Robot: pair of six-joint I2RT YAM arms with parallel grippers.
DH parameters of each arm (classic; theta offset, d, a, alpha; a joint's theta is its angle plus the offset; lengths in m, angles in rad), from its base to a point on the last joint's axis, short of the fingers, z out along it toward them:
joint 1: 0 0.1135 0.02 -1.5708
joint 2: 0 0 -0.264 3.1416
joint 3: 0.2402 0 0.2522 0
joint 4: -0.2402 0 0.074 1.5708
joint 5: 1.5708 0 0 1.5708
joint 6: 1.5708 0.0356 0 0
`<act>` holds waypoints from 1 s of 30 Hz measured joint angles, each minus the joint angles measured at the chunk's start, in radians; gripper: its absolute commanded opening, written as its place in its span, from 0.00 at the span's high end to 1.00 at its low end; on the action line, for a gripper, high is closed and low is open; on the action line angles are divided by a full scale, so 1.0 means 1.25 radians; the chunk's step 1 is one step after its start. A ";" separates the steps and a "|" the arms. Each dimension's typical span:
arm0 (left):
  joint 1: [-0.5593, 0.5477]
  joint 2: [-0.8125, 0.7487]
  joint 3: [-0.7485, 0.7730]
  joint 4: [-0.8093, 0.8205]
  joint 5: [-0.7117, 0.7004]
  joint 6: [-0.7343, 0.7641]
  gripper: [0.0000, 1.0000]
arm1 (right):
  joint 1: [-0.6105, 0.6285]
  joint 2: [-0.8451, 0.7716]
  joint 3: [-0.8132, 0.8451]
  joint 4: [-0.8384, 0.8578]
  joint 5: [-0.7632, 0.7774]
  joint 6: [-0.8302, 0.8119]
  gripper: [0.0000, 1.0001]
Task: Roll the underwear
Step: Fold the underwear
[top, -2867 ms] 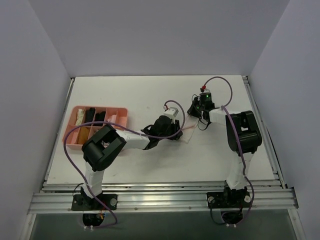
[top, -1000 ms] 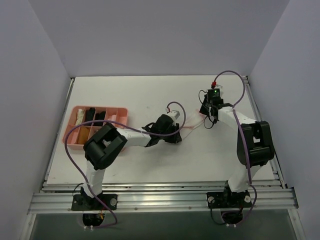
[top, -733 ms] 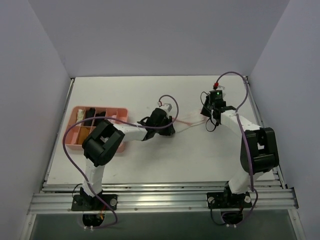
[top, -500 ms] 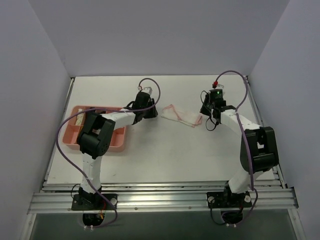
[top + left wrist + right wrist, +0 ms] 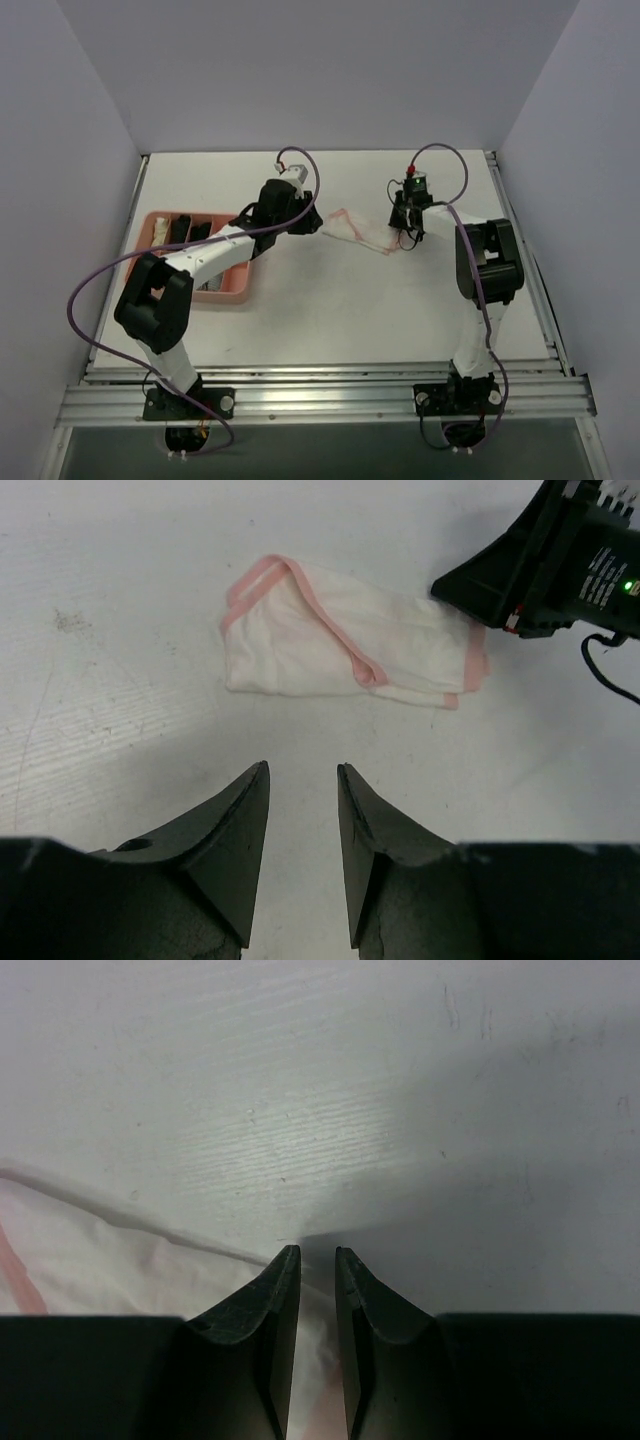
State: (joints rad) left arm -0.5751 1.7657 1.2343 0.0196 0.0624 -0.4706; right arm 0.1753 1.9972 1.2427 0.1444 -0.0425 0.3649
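Observation:
The underwear (image 5: 358,230) is a thin white garment with pink trim. It lies folded flat on the table between my two grippers. In the left wrist view it (image 5: 340,645) lies ahead of my left gripper (image 5: 303,780), which is open and empty, a short way back from it. My left gripper (image 5: 303,216) is to the left of the garment. My right gripper (image 5: 404,226) is at the garment's right end. In the right wrist view its jaws (image 5: 316,1260) stand nearly closed with white cloth (image 5: 120,1260) lying under them.
A pink divided tray (image 5: 238,286) with dark and beige rolled garments sits at the left, partly under my left arm. The right gripper's black body (image 5: 560,560) shows at the top right of the left wrist view. Grey walls enclose the table.
My left gripper rose from the underwear and swung left and forward. The stretched garment now lies slack and flat. My right gripper stayed at its right end and shifted slightly right.

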 measured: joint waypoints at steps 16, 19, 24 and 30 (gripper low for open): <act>0.018 -0.059 -0.130 -0.050 0.017 -0.013 0.57 | 0.185 -0.187 -0.273 0.073 0.091 0.108 0.82; 0.015 -0.092 -0.172 -0.052 0.023 -0.016 0.56 | 0.298 -0.248 -0.347 0.075 0.120 0.166 0.82; 0.012 -0.138 -0.252 -0.054 0.050 -0.025 0.53 | 0.411 -0.297 -0.406 0.091 0.131 0.233 0.82; 0.012 -0.121 -0.271 -0.049 0.090 -0.036 0.48 | 0.414 -0.335 -0.432 0.079 0.162 0.256 0.82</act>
State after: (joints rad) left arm -0.5602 1.6146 0.8959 -0.0418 0.1745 -0.5159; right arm 0.6926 1.5787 0.7025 0.2436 0.1596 0.6849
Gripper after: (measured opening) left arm 0.500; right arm 0.177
